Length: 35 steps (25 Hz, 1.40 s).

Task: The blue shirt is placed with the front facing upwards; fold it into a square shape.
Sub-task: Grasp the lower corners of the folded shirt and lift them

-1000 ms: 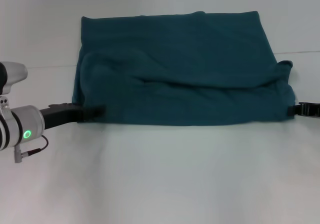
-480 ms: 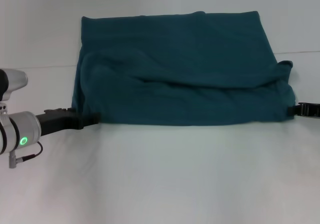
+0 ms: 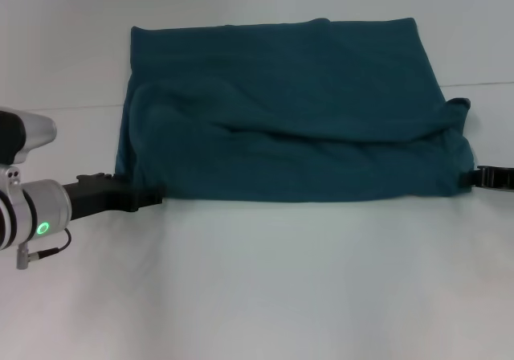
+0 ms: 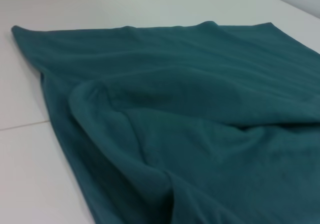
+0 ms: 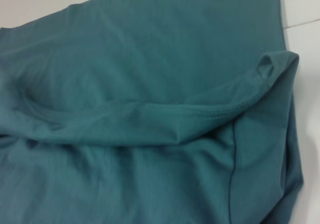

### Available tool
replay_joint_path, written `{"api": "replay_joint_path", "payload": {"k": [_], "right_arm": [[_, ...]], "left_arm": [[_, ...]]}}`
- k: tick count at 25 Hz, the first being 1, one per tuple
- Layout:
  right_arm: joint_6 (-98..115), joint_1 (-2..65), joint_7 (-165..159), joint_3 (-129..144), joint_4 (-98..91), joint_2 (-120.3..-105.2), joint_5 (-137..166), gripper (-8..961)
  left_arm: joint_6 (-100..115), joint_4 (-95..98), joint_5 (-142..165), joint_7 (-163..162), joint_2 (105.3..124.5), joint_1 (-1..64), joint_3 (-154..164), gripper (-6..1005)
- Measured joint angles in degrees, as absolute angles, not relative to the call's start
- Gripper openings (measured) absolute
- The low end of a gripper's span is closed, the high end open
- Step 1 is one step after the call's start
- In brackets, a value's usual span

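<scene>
A white table carries one blue shirt, folded into a wide rectangle with a rumpled doubled layer along its near edge — only plain teal cloth shows, no lettering or label. A hemmed corner sticks up at the shirt's right end. The left gripper reaches in low and level from the left, its tip at the shirt's near left corner; whether its jaws are parted or hold cloth cannot be told. The right gripper is mostly cut off at the frame edge, beside the shirt's near right corner — its jaws likewise unreadable.
</scene>
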State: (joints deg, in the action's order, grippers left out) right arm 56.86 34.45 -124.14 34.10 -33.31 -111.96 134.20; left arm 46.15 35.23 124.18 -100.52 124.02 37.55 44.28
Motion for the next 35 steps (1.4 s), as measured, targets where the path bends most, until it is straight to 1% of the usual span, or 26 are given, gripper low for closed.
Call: {"api": "replay_joint_path", "payload": {"k": [14,35], "right_arm": [[56.85,34.11,-124.59,34.10,-33.29,-112.05,134.21,20],[56.87,33.91,-124.64,34.10,-33.22,-112.05,134.11,19]], "left_arm": [[41.93,33.74,124.18,-100.25,124.10,38.97,49.35,827],[40.51,33.75,125.03,-100.28,124.01,38.63,49.48,825]]}}
